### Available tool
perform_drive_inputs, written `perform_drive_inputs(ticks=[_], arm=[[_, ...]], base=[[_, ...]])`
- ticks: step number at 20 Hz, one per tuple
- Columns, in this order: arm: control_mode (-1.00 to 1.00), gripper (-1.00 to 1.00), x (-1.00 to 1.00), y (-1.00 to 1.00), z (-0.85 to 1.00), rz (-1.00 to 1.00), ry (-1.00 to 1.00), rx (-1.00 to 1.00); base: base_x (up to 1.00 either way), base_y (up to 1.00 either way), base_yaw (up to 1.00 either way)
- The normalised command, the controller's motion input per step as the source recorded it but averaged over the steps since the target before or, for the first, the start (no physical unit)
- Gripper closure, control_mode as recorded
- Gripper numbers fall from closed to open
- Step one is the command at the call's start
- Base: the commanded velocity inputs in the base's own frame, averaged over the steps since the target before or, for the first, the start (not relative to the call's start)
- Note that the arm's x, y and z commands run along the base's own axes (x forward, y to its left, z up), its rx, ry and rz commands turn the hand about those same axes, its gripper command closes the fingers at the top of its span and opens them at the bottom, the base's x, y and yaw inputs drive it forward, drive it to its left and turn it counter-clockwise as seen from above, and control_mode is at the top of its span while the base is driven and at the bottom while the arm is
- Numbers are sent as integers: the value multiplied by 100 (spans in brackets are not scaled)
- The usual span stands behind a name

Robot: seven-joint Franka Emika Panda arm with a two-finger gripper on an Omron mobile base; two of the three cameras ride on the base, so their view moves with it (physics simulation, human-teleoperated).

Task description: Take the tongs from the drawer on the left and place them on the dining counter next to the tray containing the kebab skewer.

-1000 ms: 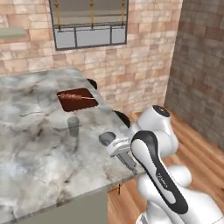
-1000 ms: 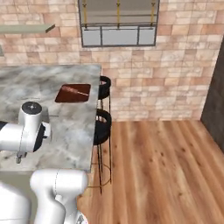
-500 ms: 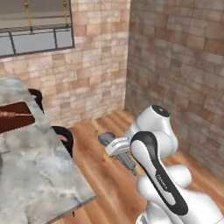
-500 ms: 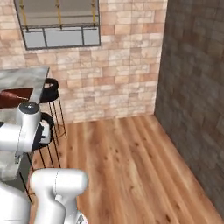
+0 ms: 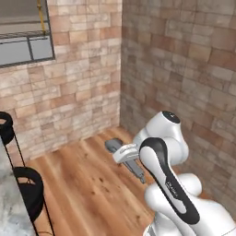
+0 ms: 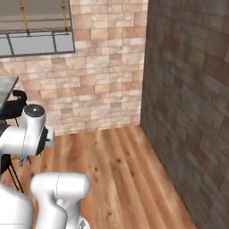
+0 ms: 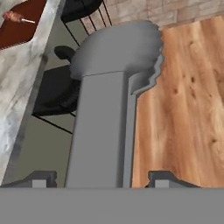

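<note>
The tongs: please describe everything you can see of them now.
The tongs look like grey matte metal: a long flat arm that widens into a scalloped, rounded head. They lie between the fingertips of the gripper, which holds them, and extend away from the hand. In the left base view they point toward the wooden floor.

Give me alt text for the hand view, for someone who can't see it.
Grey metal tongs fill the middle, running up from between the gripper fingertips, over a wooden floor on the right. At upper left is the marble dining counter edge with a reddish-brown tray holding a kebab skewer; black stools stand beside it.
</note>
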Motion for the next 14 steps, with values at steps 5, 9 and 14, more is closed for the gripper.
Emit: perform_drive_inputs(ticks=[5, 9, 14], arm=[[100, 100, 0, 0, 0, 0, 0, 0], [100, 100, 0, 0, 0, 0, 0, 0], [100, 100, 0, 0, 0, 0, 0, 0]], base=[[100, -16, 40], [100, -28, 61], [87, -39, 65]])
